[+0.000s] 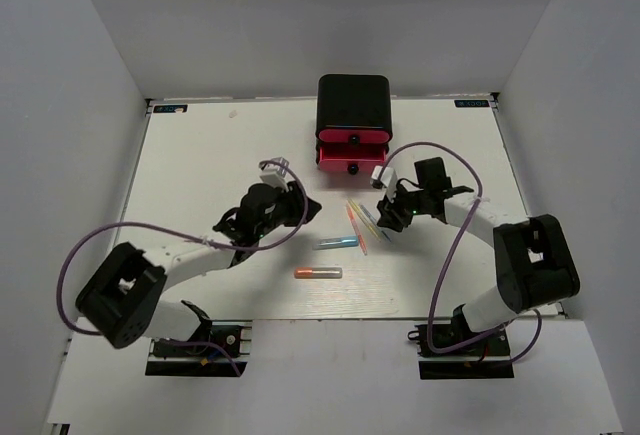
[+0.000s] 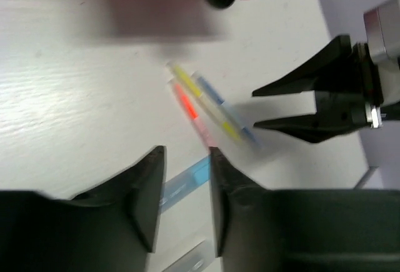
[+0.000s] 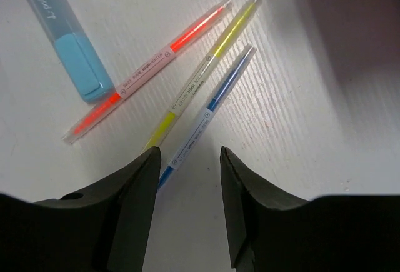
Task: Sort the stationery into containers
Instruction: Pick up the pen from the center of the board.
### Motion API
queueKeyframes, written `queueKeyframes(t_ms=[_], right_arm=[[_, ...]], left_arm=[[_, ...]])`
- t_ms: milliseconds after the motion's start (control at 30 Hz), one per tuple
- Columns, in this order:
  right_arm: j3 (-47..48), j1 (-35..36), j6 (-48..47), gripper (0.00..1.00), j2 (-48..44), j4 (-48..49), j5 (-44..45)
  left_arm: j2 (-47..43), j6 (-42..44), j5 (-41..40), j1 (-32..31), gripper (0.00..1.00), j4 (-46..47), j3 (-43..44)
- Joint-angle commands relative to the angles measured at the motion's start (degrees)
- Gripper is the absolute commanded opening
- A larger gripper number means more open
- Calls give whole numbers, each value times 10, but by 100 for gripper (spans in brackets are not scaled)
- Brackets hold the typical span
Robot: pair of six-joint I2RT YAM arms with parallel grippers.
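Right pincer (image 3: 189,153) agape, tilted down over pale-blue stick (image 3: 212,101).

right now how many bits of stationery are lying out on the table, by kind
thin sticks: 3 (pink stick, yellow stick, blue stick)
short tubes: 2 (blue tube, orange tube)
total: 5
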Motion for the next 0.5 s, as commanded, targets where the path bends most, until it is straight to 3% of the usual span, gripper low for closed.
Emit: queueKeyframes(t_ms=[0,100,467], right_arm=[[24,19,35,49,20,31,72],[33,30,57,49,34,42,107],[53,56,78,49,74,41,156]], left_arm=[[-72,19,-51,-3,50,-66,-33],[-124,19,-78,-3,62,-101,-57],[-186,-18,-138,-3,79,-171,-79]])
